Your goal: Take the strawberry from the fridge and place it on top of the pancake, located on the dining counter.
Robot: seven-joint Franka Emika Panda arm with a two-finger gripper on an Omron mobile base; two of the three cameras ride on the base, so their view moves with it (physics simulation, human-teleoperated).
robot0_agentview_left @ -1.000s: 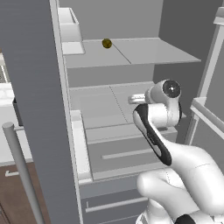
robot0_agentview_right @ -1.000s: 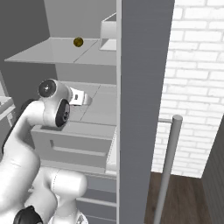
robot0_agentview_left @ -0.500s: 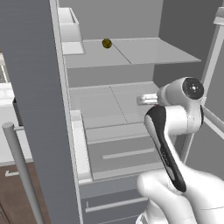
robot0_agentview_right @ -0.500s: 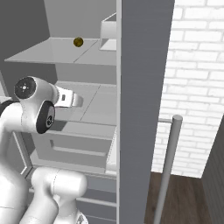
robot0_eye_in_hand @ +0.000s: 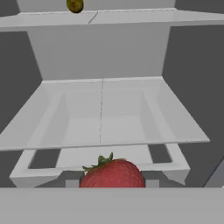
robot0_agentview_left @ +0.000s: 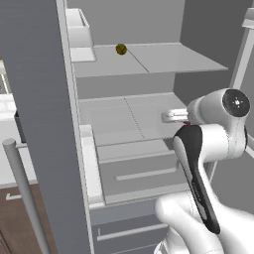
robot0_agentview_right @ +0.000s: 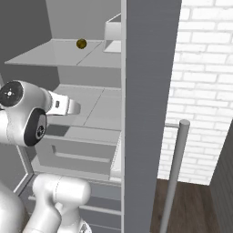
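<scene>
- The pincer [robot0_agentview_left: 168,116] is closed narrowly on the strawberry [robot0_eye_in_hand: 112,173]; in the hand view the red fruit with its green cap sits right at the tips, filling the gap between them.
- Just ahead of the pincer lies the pale middle shelf [robot0_eye_in_hand: 103,111] of the fridge [robot0_agentview_left: 37,99]. The shelf is bare, and the pincer is level with its front edge.
- Below and ahead of the pincer are the fridge's grey drawers [robot0_agentview_left: 136,171].
- Above the pincer, well apart, a small olive-yellow fruit [robot0_agentview_left: 121,49] rests on the upper shelf [robot0_agentview_left: 163,57]. It is not wanted for this task.
- To either side of the pincer stand the open doors, each with a long bar handle [robot0_agentview_right: 175,173].
- The pancake and the dining tabletop are not before the pincer here, so I judge the carry is yet to come.
- Risk: the strawberry is small and rounded, and I judge it could roll out of the tips if the hand tilts or jolts.
- Risk: the arm's elbow [robot0_agentview_left: 233,106] sits close to the right-hand door frame, so a wide swing out could knock a door or shelf edge and shake the fruit loose.
- Risk: a squeeze any harder might bruise it.
</scene>
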